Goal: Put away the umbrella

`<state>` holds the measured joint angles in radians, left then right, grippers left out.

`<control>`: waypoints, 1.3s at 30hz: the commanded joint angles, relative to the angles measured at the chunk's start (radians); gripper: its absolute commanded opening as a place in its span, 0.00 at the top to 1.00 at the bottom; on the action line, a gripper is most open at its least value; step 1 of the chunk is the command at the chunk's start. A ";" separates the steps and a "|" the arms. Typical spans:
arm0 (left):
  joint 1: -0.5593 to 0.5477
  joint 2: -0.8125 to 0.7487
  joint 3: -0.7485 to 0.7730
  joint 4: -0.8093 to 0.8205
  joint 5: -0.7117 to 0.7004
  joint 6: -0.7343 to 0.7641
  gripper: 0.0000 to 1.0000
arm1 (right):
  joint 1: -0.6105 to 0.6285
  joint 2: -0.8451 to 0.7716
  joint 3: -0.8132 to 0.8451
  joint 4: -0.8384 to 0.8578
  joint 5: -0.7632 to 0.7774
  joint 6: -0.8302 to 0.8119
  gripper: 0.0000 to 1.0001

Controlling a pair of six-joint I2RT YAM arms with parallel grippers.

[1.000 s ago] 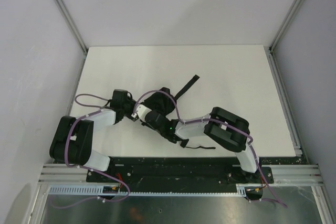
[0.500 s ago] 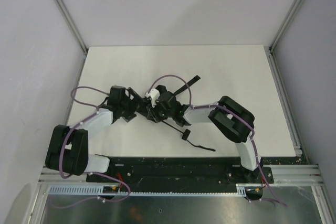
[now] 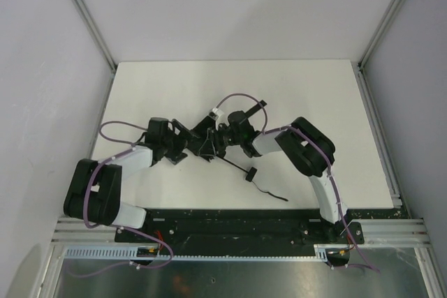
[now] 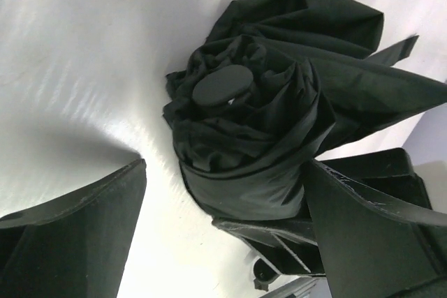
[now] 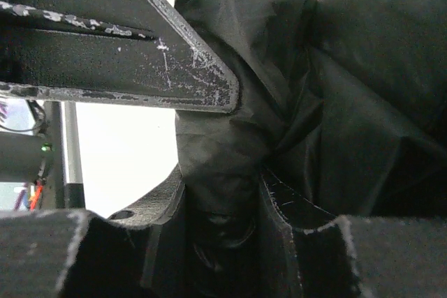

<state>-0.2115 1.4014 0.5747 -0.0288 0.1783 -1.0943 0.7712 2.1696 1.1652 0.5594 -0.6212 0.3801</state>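
Note:
The black umbrella [image 3: 209,143] lies as a loosely rolled bundle on the white table [image 3: 314,102], between my two grippers. Its closure strap [image 3: 254,110] sticks out to the back right. Its thin wrist cord [image 3: 260,185] trails toward the near edge. My right gripper [image 3: 225,136] is shut on the umbrella; in the right wrist view the fabric [image 5: 230,137] fills the gap between its fingers [image 5: 119,40]. My left gripper [image 3: 184,146] is open just left of the bundle. In the left wrist view the umbrella's round end cap [image 4: 221,86] faces the camera between the spread fingers [image 4: 77,228].
Grey walls and metal frame rails [image 3: 87,15] enclose the table at the left, back and right. The black base plate [image 3: 230,221] runs along the near edge. One finger of the right gripper [image 4: 307,232] shows under the bundle in the left wrist view.
My right gripper has turned almost in place at the umbrella. The wrist cord still trails toward the near edge. My left gripper has opened at the bundle's left side.

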 commanded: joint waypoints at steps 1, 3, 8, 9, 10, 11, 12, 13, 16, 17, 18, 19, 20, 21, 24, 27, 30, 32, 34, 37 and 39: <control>-0.015 0.072 -0.022 0.094 -0.004 -0.040 0.04 | 0.011 0.116 -0.060 -0.149 -0.088 0.087 1.00; -0.017 0.103 -0.012 0.107 -0.019 -0.037 0.08 | 0.010 0.119 -0.060 -0.142 -0.092 0.088 1.00; -0.026 0.173 0.007 0.125 -0.030 -0.030 0.28 | 0.007 0.090 -0.060 -0.152 -0.092 0.073 1.00; -0.026 0.176 0.005 0.128 -0.033 -0.026 0.35 | 0.005 0.078 -0.060 -0.158 -0.088 0.071 1.00; -0.026 0.175 0.003 0.130 -0.036 -0.021 0.43 | 0.004 0.063 -0.060 -0.170 -0.078 0.067 1.00; -0.026 0.172 -0.001 0.132 -0.036 -0.014 0.52 | 0.003 0.046 -0.059 -0.184 -0.065 0.060 1.00; -0.027 0.168 -0.006 0.132 -0.037 -0.007 0.66 | 0.000 0.026 -0.058 -0.204 -0.047 0.054 0.98; -0.027 0.164 -0.010 0.133 -0.035 -0.003 0.81 | -0.002 0.002 -0.057 -0.227 -0.019 0.049 0.94; -0.027 0.161 -0.016 0.131 -0.020 0.000 0.98 | -0.003 -0.081 -0.047 -0.311 0.087 0.017 0.72; -0.027 0.162 -0.018 0.129 -0.014 0.000 0.99 | -0.002 -0.118 -0.043 -0.339 0.125 0.004 0.64; -0.027 0.159 -0.021 0.126 -0.010 0.000 0.99 | -0.001 -0.155 -0.036 -0.367 0.170 -0.010 0.55; -0.027 0.155 -0.024 0.122 -0.008 0.000 1.00 | 0.001 -0.191 -0.027 -0.400 0.221 -0.026 0.37; -0.026 0.150 -0.026 0.115 -0.008 -0.001 1.00 | 0.006 -0.228 -0.018 -0.433 0.277 -0.050 0.19; -0.026 0.144 -0.029 0.108 -0.010 -0.001 1.00 | 0.015 -0.263 -0.009 -0.462 0.337 -0.081 0.10; -0.026 0.130 -0.034 0.085 -0.014 -0.001 1.00 | 0.056 -0.355 0.019 -0.531 0.497 -0.188 0.02; -0.027 0.129 -0.035 0.046 -0.011 -0.031 1.00 | 0.128 -0.395 0.030 -0.547 0.656 -0.302 0.01; -0.028 0.145 -0.026 -0.016 0.012 -0.067 1.00 | 0.208 -0.369 0.028 -0.509 0.849 -0.385 0.01; -0.034 0.148 -0.021 -0.039 0.020 -0.079 1.00 | 0.263 -0.337 0.020 -0.437 0.952 -0.447 0.01; -0.041 0.141 -0.022 -0.057 0.018 -0.091 1.00 | 0.303 -0.305 0.015 -0.363 0.991 -0.491 0.01; -0.044 0.133 -0.019 -0.079 0.017 -0.101 1.00 | 0.340 -0.254 0.013 -0.284 1.009 -0.542 0.07; -0.045 0.130 -0.015 -0.092 0.022 -0.107 1.00 | 0.355 -0.209 0.013 -0.252 1.014 -0.566 0.17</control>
<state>-0.2459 1.5230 0.5777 0.0849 0.2317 -1.2057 1.1137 1.8946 1.1721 0.1814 0.2771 -0.0772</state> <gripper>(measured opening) 0.420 0.908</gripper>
